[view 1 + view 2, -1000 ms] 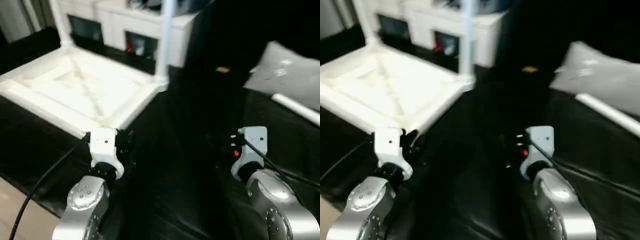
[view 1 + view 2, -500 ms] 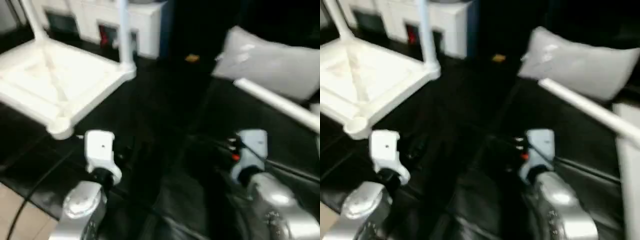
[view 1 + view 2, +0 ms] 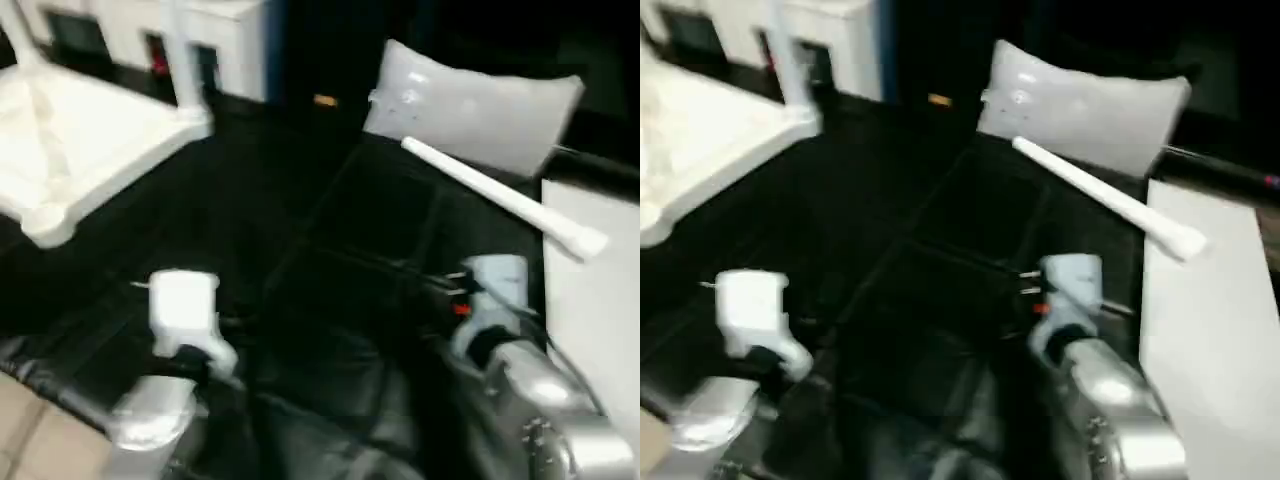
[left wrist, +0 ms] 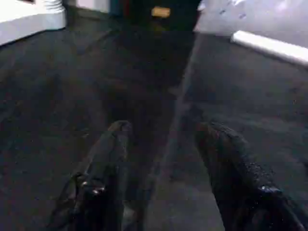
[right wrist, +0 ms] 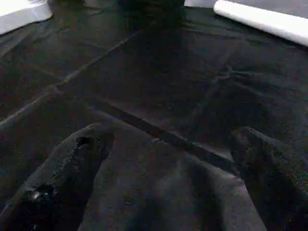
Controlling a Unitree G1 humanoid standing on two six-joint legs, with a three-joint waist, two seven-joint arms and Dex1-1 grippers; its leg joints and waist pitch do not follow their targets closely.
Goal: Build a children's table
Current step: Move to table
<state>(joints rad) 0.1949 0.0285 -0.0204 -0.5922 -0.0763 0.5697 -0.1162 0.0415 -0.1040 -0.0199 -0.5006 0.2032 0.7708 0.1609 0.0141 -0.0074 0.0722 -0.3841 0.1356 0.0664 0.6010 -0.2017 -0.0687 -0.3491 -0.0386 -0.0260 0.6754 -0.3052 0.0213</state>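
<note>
I see the white plastic square table top [image 3: 60, 150] lying upside down on the black cloth-covered surface [image 3: 330, 290], off to my far left, with two slim white legs [image 3: 183, 60] standing upright in its corner sockets. A loose long white tapered tube leg [image 3: 500, 197] lies on the same surface to my right, running diagonally, its far end just in front of a pale grey pillow-like pad [image 3: 470, 105]. A flat white panel [image 3: 590, 300] sits at the right edge, near the leg's flared end. My left pincer [image 4: 163, 139] hovers over bare black cloth with its two black fingers [image 4: 108, 163] parted and nothing between them. My right pincer [image 5: 168, 139] is spread wide, also empty, with the loose leg well ahead of it. A white cabinet [image 3: 215, 40] stands behind the table top.
</note>
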